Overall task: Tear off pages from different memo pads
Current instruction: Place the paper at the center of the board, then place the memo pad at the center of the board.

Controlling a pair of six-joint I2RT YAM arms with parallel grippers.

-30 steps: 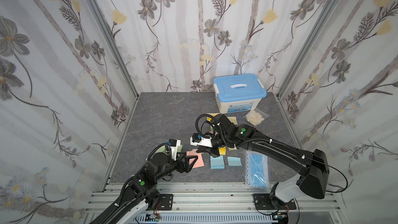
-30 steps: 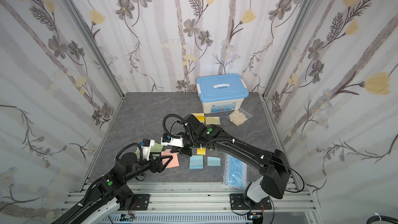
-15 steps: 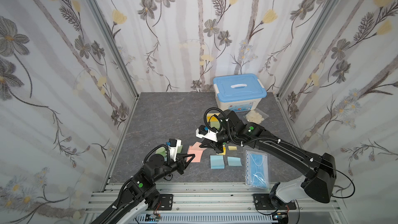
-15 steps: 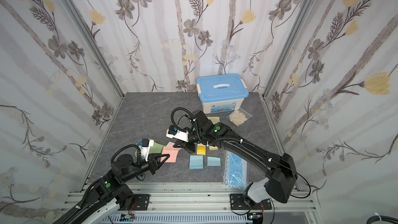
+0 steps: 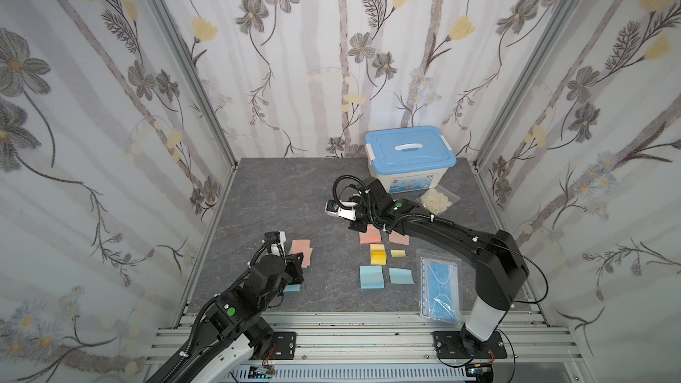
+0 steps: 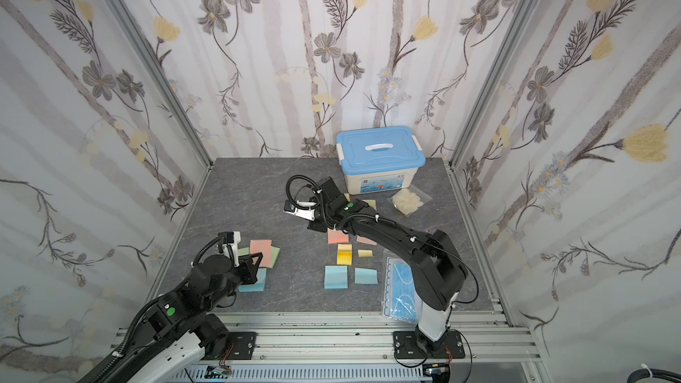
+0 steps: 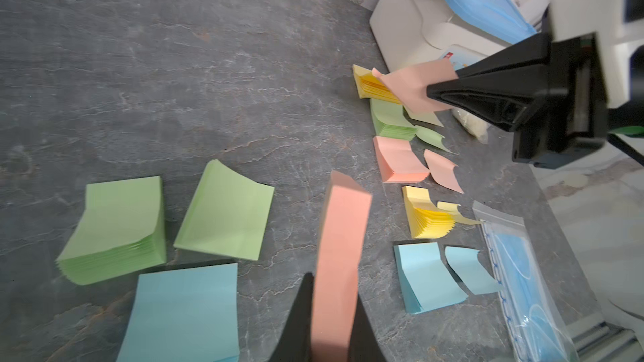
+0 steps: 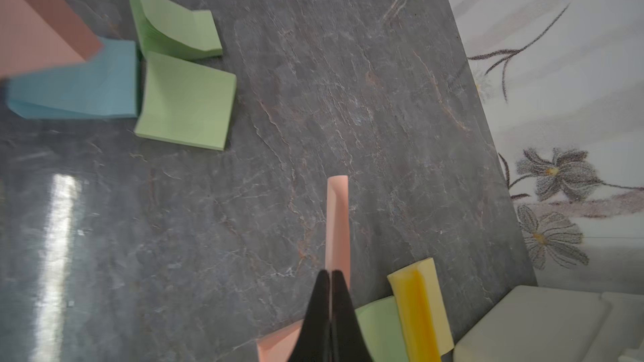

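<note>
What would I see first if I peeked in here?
Two black robot arms, each pinching something pink: the left gripper holds a pink pad near the front, and the right gripper holds a single pink page lifted off the table. Pastel pads dot the grey top, and a blue-lidded box stands at the back.

Your table (image 5: 280, 193) is a dark grey slab with pale stone-like veins. It's boxed in on three sides by walls (image 5: 313, 49) of pale wallpaper with grey and yellow flowers. Silver metal posts (image 5: 188, 68) run up the corners and slotted aluminium rails (image 5: 368, 329) cross the front. The light's soft, with one glare streak (image 8: 59, 238) on the tabletop.
</note>
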